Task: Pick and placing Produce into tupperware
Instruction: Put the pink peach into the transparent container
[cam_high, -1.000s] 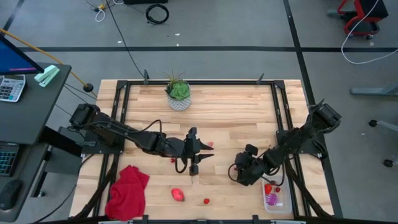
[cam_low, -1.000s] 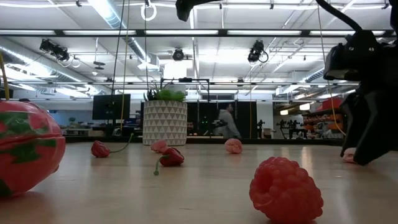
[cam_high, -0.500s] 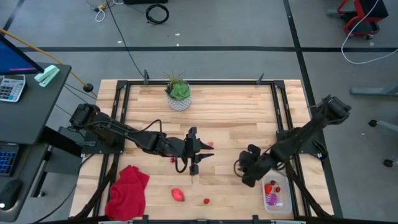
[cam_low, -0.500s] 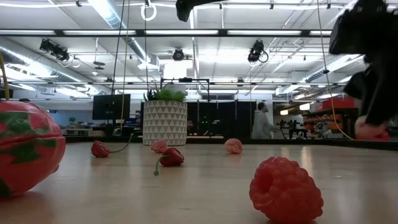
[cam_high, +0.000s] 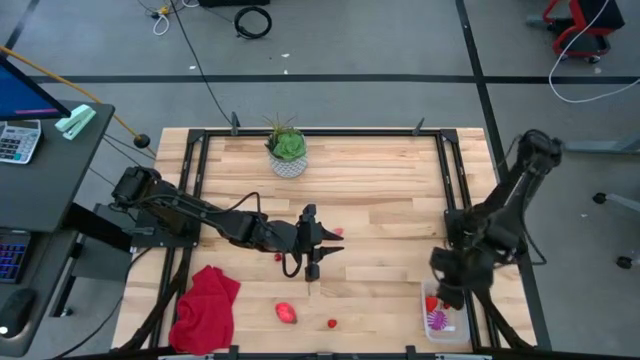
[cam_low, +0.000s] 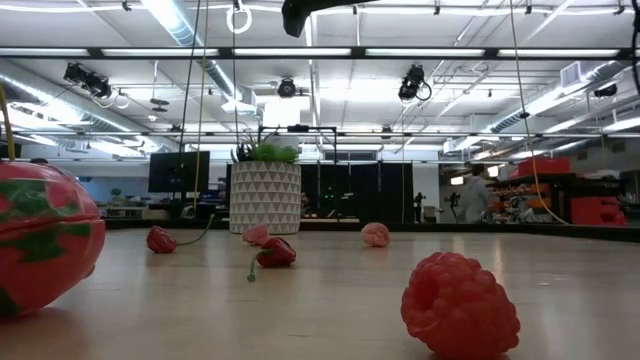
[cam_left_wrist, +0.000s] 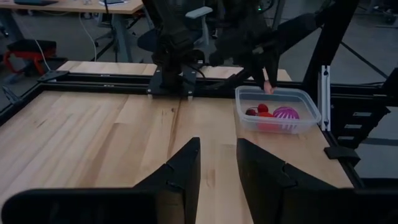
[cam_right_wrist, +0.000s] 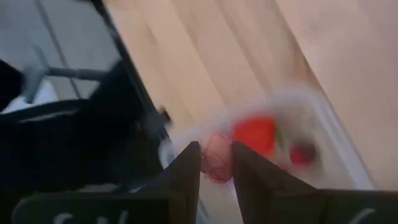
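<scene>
While the wooden table (cam_high: 380, 190) is scattered with loose fruit, the step in hand looks like a delivery: the right arm carries one piece over to the container at the table's near right corner. The left arm waits over the middle of the table, and the left gripper (cam_left_wrist: 217, 163) hangs there with its fingers parted and nothing between them. A red cloth (cam_high: 207, 307) lies at the near left corner and a potted plant (cam_high: 287, 150) stands at the far edge; neither belongs to the job.

The right gripper (cam_right_wrist: 215, 155) is clenched on a small pink berry (cam_right_wrist: 216, 157), pinched between its two fingertips, and hovers just above the far end of the clear tupperware (cam_left_wrist: 278, 111). Inside the tub lie a purple ribbed ball (cam_left_wrist: 286, 114) and a couple of red pieces (cam_left_wrist: 262, 109).

On the open table wait the larger red-pink oval piece (cam_high: 287, 313), a small red berry (cam_high: 332, 323) beside it, and a pink one (cam_high: 338, 232) near the left gripper.

To my judgement the next move calls for bringing the berry squarely over the tub's opening, lowering it a little, and only then letting the fingers part, so that it drops inside and not on the rim.
</scene>
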